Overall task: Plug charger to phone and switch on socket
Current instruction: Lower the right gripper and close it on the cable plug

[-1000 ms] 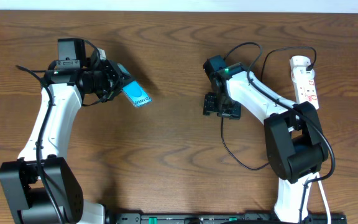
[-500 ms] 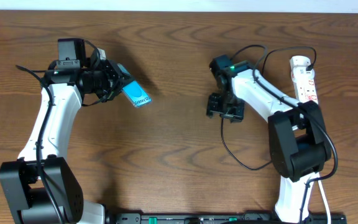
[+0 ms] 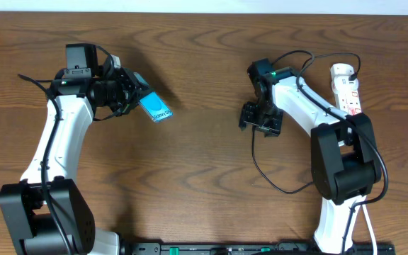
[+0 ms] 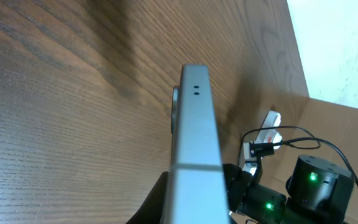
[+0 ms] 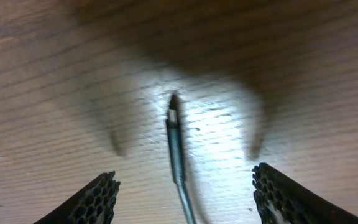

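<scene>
Both fingers (image 5: 95, 199) of the right hand (image 5: 185, 190) flank the charger (image 5: 174, 134) tip.

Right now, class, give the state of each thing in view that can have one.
phone: gripped by left gripper, no cable attached.
charger: plug tip lying loose on table.
socket: on table, switch position unreadable.
left gripper: shut on phone.
right gripper: jaws open over the plug tip.

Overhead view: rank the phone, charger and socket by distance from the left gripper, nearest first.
1. phone, held by the left gripper, upper left.
2. charger, right of centre.
3. socket, far right.
</scene>
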{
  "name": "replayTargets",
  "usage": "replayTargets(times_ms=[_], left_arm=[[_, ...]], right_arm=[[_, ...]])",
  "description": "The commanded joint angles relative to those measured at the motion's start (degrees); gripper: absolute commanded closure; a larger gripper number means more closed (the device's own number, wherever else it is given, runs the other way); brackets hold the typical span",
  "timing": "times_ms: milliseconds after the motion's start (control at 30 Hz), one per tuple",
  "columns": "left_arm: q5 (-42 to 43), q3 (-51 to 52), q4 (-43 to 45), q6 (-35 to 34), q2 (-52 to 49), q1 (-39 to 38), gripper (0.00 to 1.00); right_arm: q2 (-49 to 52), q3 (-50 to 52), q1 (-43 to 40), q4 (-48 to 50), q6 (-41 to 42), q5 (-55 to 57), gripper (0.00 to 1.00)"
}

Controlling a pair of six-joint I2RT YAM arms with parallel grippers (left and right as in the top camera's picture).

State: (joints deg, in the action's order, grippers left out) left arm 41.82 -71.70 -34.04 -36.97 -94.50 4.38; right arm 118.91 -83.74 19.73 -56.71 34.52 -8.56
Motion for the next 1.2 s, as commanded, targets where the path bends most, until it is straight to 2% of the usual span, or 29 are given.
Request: replayTargets(times_ms=[0, 267, 400, 467, 833, 1067, 1167], left_arm=[[0.8, -0.4, 0.3, 1.4, 0.0, 0.0, 0.93], [0.8, -0.4, 0.3, 1.4, 0.0, 0.0, 0.93], [0.8, -0.4, 0.3, 1.4, 0.0, 0.0, 0.93], [0.8, -0.4, 0.3, 1.4, 0.0, 0.0, 0.93], [0.8, -0.4, 0.2, 1.4, 0.0, 0.0, 0.93], [0.8, -0.4, 0.0, 1.4, 0.0, 0.0, 0.93], [0.8, -0.4, 0.0, 1.4, 0.0, 0.0, 0.93]], right_arm=[[3.0, 0.3, 0.1, 0.2, -1.0, -2.6, 0.31], [4.4, 0.3, 0.1, 0.5, -1.4, -2.6, 0.32], [4.4, 0.3, 0.1, 1.9, -1.4, -2.5, 0.41], [4.4, 0.3, 0.1, 2.8, -1.4, -2.3, 0.43], [4.4, 0.3, 0.1, 4.4, -1.8, -0.4, 0.46], [4.4, 0.3, 0.1, 2.2, -1.9, -0.4, 0.46], [4.4, 0.3, 0.1, 1.9, -2.0, -0.4, 0.50]])
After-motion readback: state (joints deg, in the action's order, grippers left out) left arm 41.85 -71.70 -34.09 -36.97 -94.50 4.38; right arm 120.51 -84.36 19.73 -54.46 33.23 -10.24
